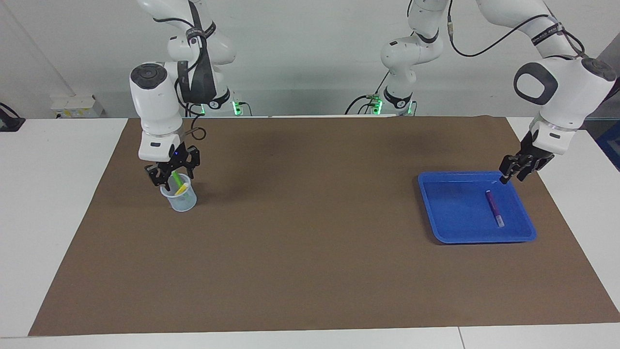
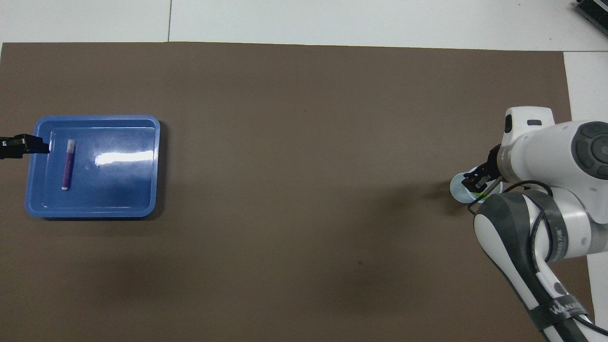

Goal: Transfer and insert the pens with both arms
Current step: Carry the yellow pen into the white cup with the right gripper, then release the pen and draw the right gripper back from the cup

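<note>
1. The right gripper [image 1: 172, 175] hangs just over the clear cup [image 1: 179, 198] at the right arm's end of the brown mat [image 1: 310, 271]; its fingers stand apart and hold nothing.
2. The green pen [image 1: 177, 180] and the yellow pen [image 1: 182, 189] lean inside the cup.
3. The purple pen [image 1: 494, 207] lies flat in the blue tray [image 1: 450, 232] at the left arm's end.
4. The left gripper [image 1: 514, 169] hovers over the tray's corner nearest the left arm's base; it is part open.

The left gripper [image 1: 513, 172] hangs over the shallow blue plastic tray's [image 1: 436, 228] rim; nothing stands between it and the purple pen [image 1: 494, 207].
</note>
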